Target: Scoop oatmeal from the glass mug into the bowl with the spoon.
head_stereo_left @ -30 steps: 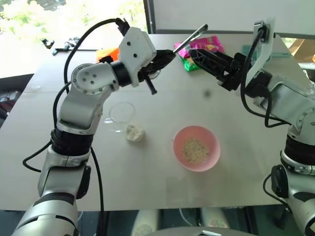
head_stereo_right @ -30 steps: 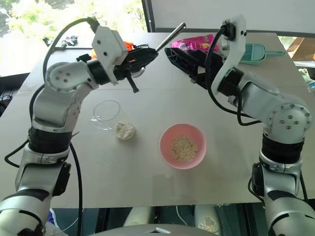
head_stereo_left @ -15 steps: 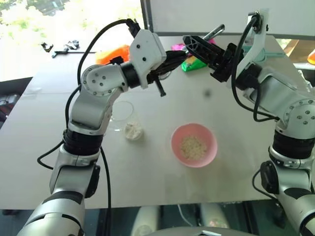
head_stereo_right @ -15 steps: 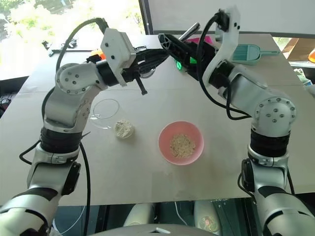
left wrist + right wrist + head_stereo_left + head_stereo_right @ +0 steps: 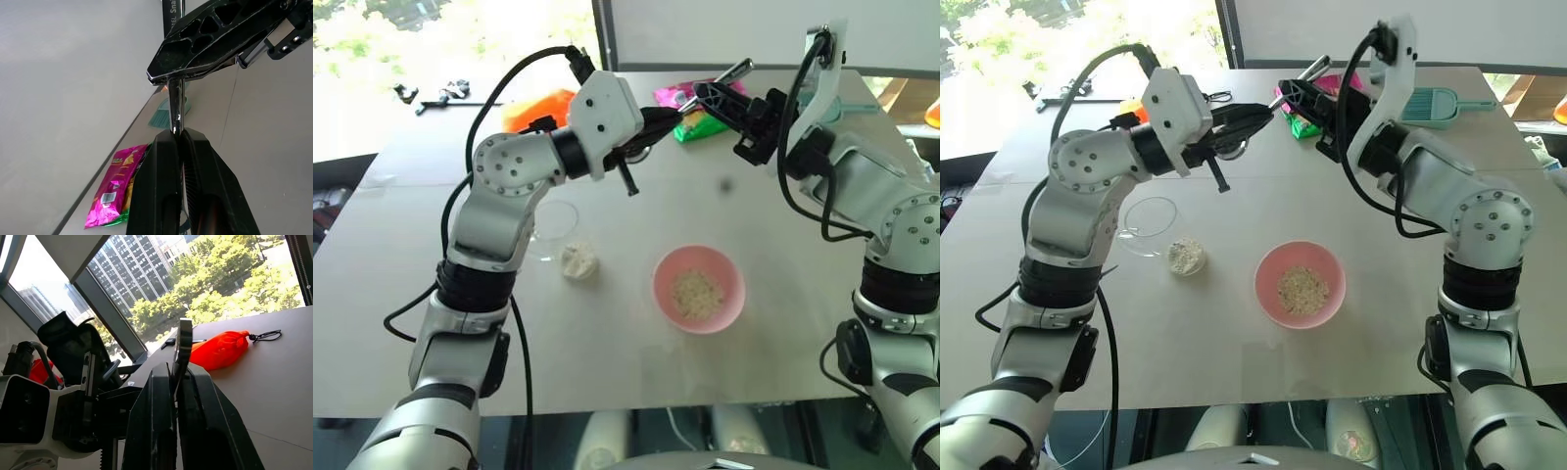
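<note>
Spoon point(image 5: 1315, 68) handling is seen high above the far half of the table point(image 5: 1234, 362), where both grippers meet. The slim metal handle is pinched between the black fingers point(image 5: 166, 186) of the left gripper point(image 5: 178, 139), which are clenched on one end of it; in the left wrist view the shaft rises straight out of the narrow slit between the two fingertips. The right gripper point(image 5: 1285, 95) is closed on the same handle, with the shaft clamped between its fingers point(image 5: 156, 431) and projecting beyond their tips in the right wrist view. In the head views the free end of the spoon is seen slanting up and away past the right gripper, toward the far edge of the table.

Below and well apart from the grippers, the glass mug point(image 5: 1150, 223) is standing on the table at the robot's left. A small heap of oatmeal point(image 5: 1187, 256) lies at the bottom inside the mug. More flakes are seen inside the pink bowl. Snack packets point(image 5: 700, 108), an orange pouch point(image 5: 540, 108) and a teal scoop point(image 5: 1435, 106) are lying at the far side of the table.
</note>
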### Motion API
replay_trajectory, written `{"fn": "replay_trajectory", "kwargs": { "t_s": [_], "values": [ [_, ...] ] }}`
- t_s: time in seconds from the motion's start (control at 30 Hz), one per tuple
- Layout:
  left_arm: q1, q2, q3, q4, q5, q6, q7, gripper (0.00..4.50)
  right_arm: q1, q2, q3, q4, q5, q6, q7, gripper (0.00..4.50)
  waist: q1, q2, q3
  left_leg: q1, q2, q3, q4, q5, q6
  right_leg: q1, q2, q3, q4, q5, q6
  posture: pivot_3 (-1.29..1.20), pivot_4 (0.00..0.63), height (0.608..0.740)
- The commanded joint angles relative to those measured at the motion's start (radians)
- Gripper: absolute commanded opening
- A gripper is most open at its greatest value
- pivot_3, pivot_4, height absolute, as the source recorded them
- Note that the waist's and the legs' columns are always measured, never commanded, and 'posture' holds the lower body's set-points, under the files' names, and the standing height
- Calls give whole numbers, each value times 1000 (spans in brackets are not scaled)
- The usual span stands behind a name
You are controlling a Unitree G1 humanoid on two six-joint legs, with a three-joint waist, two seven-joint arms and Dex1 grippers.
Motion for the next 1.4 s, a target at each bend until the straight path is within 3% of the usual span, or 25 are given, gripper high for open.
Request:
{"fn": "replay_trajectory", "kwargs": {
  "t_s": [0.03, 0.17, 0.33, 0.43, 0.57, 0.7, 0.83, 0.97, 1.07, 1.13, 1.27, 1.4],
  "values": [
    [-6, 9, 26, -17, 10, -57, -10, 0, -21, -7, -18, -18, 20, -2, 7, 47, 0, 0, 0, 0, 0, 0, 0, 0, 0, 0, 0, 0, 0, 0, 0, 0, 150, 740],
    [-6, 8, 46, 0, -7, -75, -16, 0, -27, -7, -24, -6, 20, -8, 4, 47, 0, 0, 0, 0, 0, 0, 0, 0, 0, 0, 0, 0, 0, 0, 0, 0, 150, 740],
    [-1, 8, 70, 3, -29, -40, -5, 1862, -37, -8, -30, 9, 20, -13, 4, 0, 0, 0, 0, 0, 0, 0, 0, 0, 0, 0, 0, 0, 0, 0, 0, 0, 150, 740],
    [-6, 21, 125, -35, -121, 82, -15, 3082, -49, -6, -48, 35, 19, -27, -10, 0, -1, 0, 0, 0, 0, 0, 0, 0, 0, 0, 0, 0, 0, 0, 0, 0, 150, 740],
    [5, 94, 284, -126, -344, 386, 11, 3082, -60, -21, -76, 74, -8, -37, -25, 0, -8, 0, 0, 0, 0, 0, 0, 0, 0, -1, 0, 0, 0, 0, 0, 0, 150, 740],
    [100, 198, 543, -200, -589, 718, 116, 3082, -61, -46, -109, 99, -13, -33, -29, 0, -27, 1, 0, 0, 0, 0, -1, 0, 0, -1, 0, 0, 0, 0, 0, 0, 150, 740],
    [352, 200, 829, -292, -699, 868, 247, 3082, -50, -77, -140, 111, -7, -19, -14, 0, -35, 1, 1, 1, 0, 1, -2, 0, 0, 0, 0, 1, 0, 0, 0, 0, 150, 740],
    [719, 154, 1028, -359, -677, 807, 194, 3082, -28, -108, -161, 131, -6, -4, 3, 0, -40, 1, 1, 2, 2, 2, -2, 0, 0, -1, 0, 3, 0, 0, 0, 0, 150, 740],
    [981, 52, 1021, -438, -608, 682, 156, 3082, 1, -128, -158, 145, -29, 8, 22, 0, -25, 2, 1, 2, 2, 3, -1, 0, 0, 0, 0, 3, -1, 0, 0, 0, 150, 740],
    [1069, 8, 973, -453, -553, 593, 149, 3082, 10, -131, -155, 149, -42, 8, 30, 0, -11, 2, 1, 4, 2, 5, -2, 0, 0, 0, -1, 6, 0, 0, 0, 0, 150, 740],
    [1089, -39, 862, -465, -503, 497, 179, 3082, 17, -130, -151, 140, -57, 18, 40, 0, 30, 2, 1, 6, 2, 3, -1, 0, -1, 1, 0, 5, 4, 0, 0, 0, 150, 740],
    [1031, -64, 709, -424, -400, 417, 244, 3082, 32, -126, -156, 122, -64, 20, 35, 0, 36, 2, 1, 10, 2, 6, -2, 0, 1, 4, 0, 8, 3, 0, -1, 0, 150, 740]
  ]
}}
